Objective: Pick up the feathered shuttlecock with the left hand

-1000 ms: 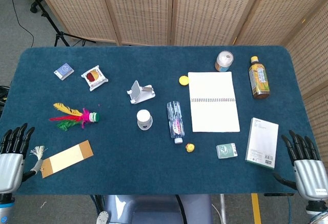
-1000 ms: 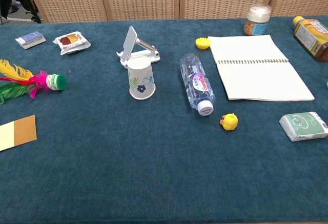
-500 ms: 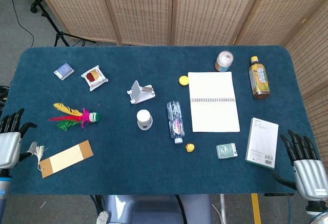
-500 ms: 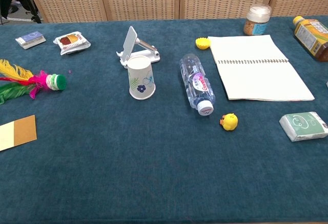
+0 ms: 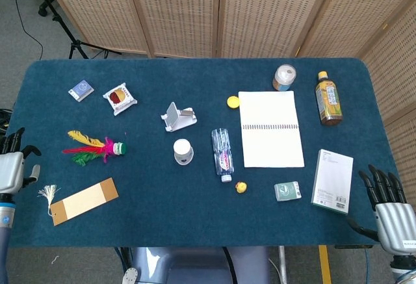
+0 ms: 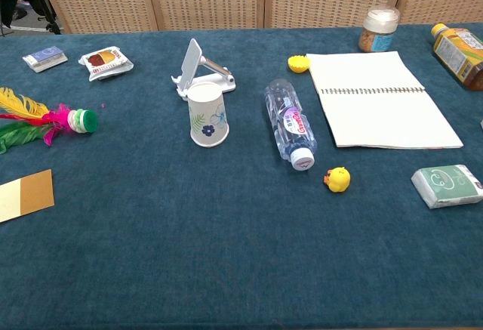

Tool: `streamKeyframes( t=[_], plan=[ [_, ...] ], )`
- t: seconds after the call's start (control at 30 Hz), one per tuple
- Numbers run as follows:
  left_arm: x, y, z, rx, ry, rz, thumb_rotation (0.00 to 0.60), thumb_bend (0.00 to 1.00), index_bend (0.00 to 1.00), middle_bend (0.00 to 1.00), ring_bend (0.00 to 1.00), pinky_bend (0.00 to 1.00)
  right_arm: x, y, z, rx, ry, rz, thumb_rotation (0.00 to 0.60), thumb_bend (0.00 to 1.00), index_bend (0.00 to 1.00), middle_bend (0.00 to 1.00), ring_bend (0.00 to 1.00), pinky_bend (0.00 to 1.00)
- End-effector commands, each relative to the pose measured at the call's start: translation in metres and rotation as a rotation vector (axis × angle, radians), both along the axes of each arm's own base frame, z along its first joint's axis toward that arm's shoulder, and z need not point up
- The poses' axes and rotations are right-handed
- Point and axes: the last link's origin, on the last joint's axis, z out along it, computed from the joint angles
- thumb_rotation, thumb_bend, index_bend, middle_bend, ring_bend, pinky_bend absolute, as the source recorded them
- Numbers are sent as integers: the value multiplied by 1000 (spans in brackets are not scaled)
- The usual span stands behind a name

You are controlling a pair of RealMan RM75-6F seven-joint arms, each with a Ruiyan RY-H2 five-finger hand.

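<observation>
The feathered shuttlecock (image 5: pixel 94 148) lies on the blue table at the left, with yellow, red, pink and green feathers and a green and white base pointing right; the chest view shows the shuttlecock (image 6: pixel 45 118) at its left edge. My left hand (image 5: pixel 11 167) hovers at the table's left edge, to the left of the feathers, fingers apart and holding nothing. At the bottom right corner, over the table's front right corner, my right hand (image 5: pixel 389 209) is open with spread fingers. Neither hand appears in the chest view.
A tan bookmark with a tassel (image 5: pixel 83 200) lies just in front of the shuttlecock. A paper cup (image 5: pixel 183 151), phone stand (image 5: pixel 177 117), water bottle (image 5: pixel 222 153), notebook (image 5: pixel 270 129), small yellow duck (image 5: pixel 241 187) and white booklet (image 5: pixel 332 181) fill the middle and right.
My left hand has moved back along the table's left edge, from beside the bookmark's tassel to level with the shuttlecock. My right hand has stayed in place.
</observation>
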Motion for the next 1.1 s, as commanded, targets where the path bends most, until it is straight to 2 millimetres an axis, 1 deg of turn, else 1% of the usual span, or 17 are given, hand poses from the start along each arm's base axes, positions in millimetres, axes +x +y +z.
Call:
streamKeyframes(
  t=[0.03, 0.13, 0.2, 0.27, 0.33, 0.63, 0.93, 1.1],
  plan=[
    [-6, 14, -6, 0, 14, 14, 600, 422, 454, 0, 0, 0, 0, 0, 0, 1, 1, -1, 600, 0, 0, 0, 0, 0],
    [-12, 23, -10, -3, 34, 29, 600, 439, 452, 0, 0, 0, 0, 0, -1, 2, 2, -3, 600, 0, 0, 0, 0, 0],
    [-14, 28, -13, -3, 40, 34, 600, 481, 451, 0, 0, 0, 0, -1, -1, 1, 2, -2, 600, 0, 0, 0, 0, 0],
    [-17, 32, -16, 2, 43, 35, 600, 503, 450, 0, 0, 0, 0, -1, -1, 0, 2, -3, 600, 0, 0, 0, 0, 0],
    [-21, 36, -21, 0, 41, 46, 600, 504, 450, 0, 0, 0, 0, -1, -1, -2, 3, -5, 600, 0, 0, 0, 0, 0],
    [-28, 39, -28, 0, 47, 45, 600, 492, 450, 0, 0, 0, 0, -2, -1, -6, 4, -7, 600, 0, 0, 0, 0, 0],
    [-24, 42, -35, -12, 33, 28, 600, 489, 449, 0, 0, 0, 0, -2, -1, -10, 3, -6, 600, 0, 0, 0, 0, 0],
    [-23, 44, -38, -17, 26, 27, 600, 500, 430, 0, 0, 0, 0, -3, -1, -11, 3, -5, 600, 0, 0, 0, 0, 0]
  ],
)
